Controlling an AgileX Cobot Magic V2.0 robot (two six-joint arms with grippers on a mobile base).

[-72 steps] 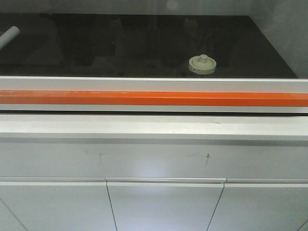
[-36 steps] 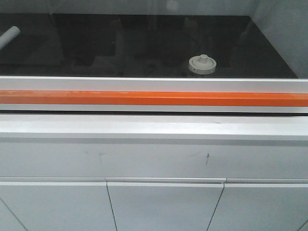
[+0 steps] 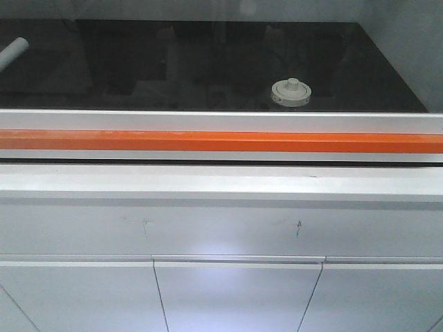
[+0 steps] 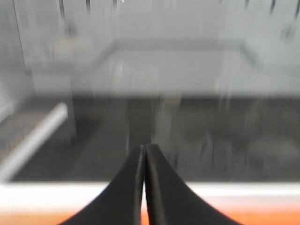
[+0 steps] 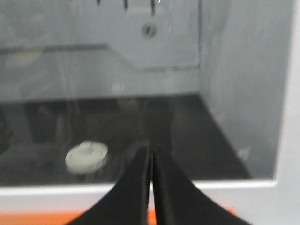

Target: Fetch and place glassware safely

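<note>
Exterior front-facing view: a squat glass jar (image 3: 291,93), its cream-white knobbed lid bearing a small label, is sitting right of centre on the black table (image 3: 173,62), behind an orange strip (image 3: 208,141). Left wrist view: the left hand (image 4: 144,149) is showing fingertips pressed together, empty. Right wrist view: the right hand (image 5: 151,150) is likewise pinched closed on nothing, the jar appearing blurred beyond, to its left.

The white tube (image 3: 12,52) is cut by the left edge; the jar (image 5: 86,157) is blurred.

Glossy black worktop (image 3: 173,62), matt cream lid (image 3: 291,92)
</note>
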